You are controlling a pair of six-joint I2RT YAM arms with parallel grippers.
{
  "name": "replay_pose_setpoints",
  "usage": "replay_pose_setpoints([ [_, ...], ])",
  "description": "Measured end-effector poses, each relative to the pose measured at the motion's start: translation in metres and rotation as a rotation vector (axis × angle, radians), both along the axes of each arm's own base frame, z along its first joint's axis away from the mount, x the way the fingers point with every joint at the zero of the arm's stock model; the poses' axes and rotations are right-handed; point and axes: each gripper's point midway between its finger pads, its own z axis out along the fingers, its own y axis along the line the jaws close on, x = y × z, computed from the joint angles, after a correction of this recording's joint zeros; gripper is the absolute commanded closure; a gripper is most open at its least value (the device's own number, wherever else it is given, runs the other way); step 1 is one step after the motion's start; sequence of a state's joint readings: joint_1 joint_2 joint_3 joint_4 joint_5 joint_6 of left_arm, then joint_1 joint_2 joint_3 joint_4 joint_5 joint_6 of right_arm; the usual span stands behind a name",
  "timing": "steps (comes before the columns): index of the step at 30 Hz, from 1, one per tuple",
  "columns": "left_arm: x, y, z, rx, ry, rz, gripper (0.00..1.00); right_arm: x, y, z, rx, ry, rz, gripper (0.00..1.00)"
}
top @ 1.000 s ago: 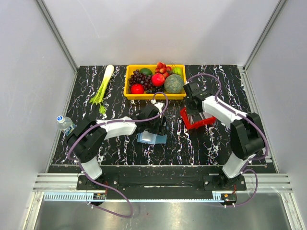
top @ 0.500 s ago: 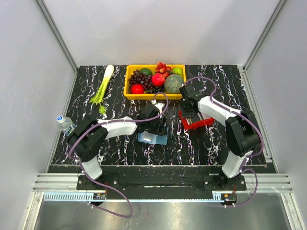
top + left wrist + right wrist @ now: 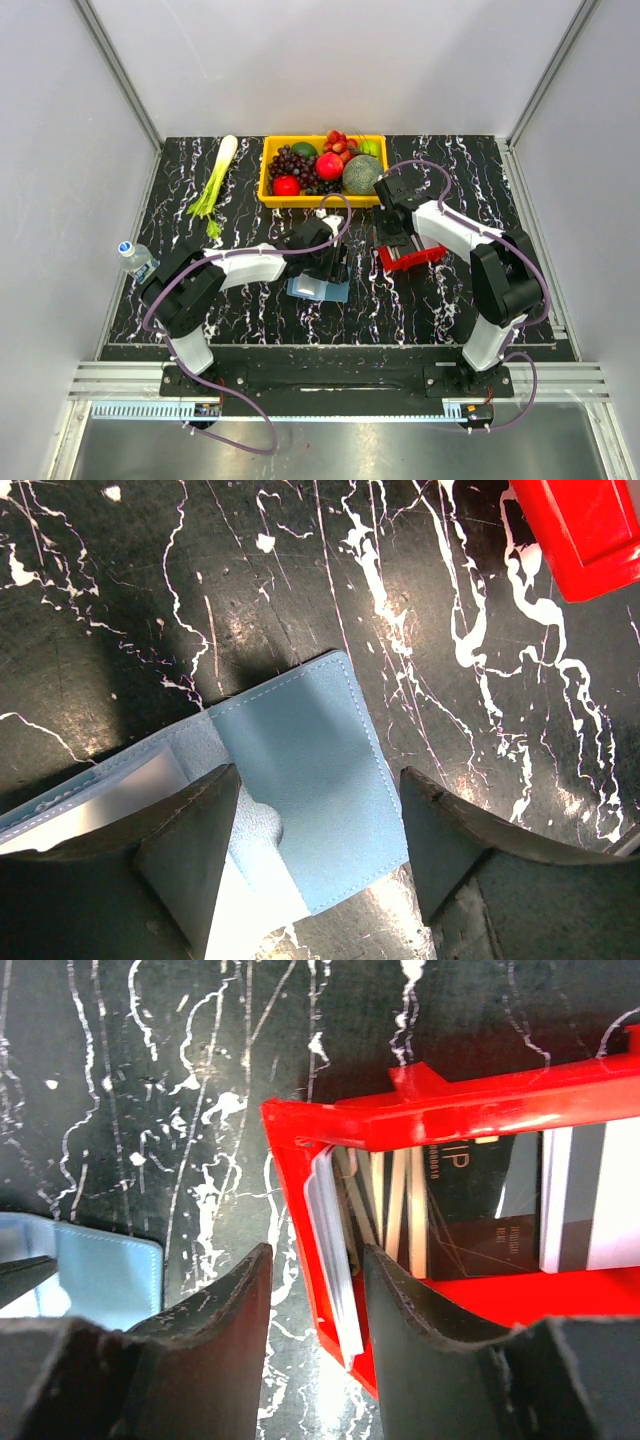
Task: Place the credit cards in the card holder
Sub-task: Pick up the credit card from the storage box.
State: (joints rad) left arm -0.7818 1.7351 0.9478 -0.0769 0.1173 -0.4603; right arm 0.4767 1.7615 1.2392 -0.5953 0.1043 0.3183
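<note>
The left gripper [image 3: 320, 775] hangs low over the card holder [image 3: 300, 750] with its jaws wide apart and nothing between them. One finger overlaps the clear-pocket page and the other stands at the outer edge of the blue flap; whether either presses down cannot be told. The card holder lies open on the black marbled table [image 3: 400, 310], nearest the arm bases and about midway between them, with bare tabletop in front of it and to its right. A water bottle [image 3: 135, 258] lies at the table's left edge, well apart. Just right of the holder and a little farther back sits the red tray [image 3: 300, 1140]. The right gripper [image 3: 317, 1250] stands over the tray's left end, jaws parted and straddling that wall together with a white card [image 3: 335, 1250] leaning upright against its inside; gaps show on both sides, so it grips nothing. More credit cards [image 3: 480, 1210], dark, grey and white, lie flat in the tray. Beyond both arms a yellow bin [image 3: 300, 201] of fruit sits close behind the right wrist, and a celery stalk [image 3: 215, 180] lies to its left.
</note>
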Motion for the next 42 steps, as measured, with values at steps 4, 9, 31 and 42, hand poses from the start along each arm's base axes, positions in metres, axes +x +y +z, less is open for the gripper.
replay_pose_setpoints([
  [4,0.0,0.0,0.0,0.0,0.0,0.0,0.3,-0.001,0.007,0.002,0.041,0.013,0.016,0.55],
  [9,0.0,0.0,0.0,0.0,0.0,0.0,0.3,-0.004,0.014,-0.001,0.088,0.04,0.031,0.7],
  [31,0.0,0.0,0.0,-0.002,0.001,-0.001,0.3,-0.007,0.031,0.003,0.222,0.084,0.061,0.93],
  [42,0.0,0.0,0.0,-0.004,0.002,-0.002,0.3,-0.007,0.037,0.008,0.249,0.085,0.074,0.82],
])
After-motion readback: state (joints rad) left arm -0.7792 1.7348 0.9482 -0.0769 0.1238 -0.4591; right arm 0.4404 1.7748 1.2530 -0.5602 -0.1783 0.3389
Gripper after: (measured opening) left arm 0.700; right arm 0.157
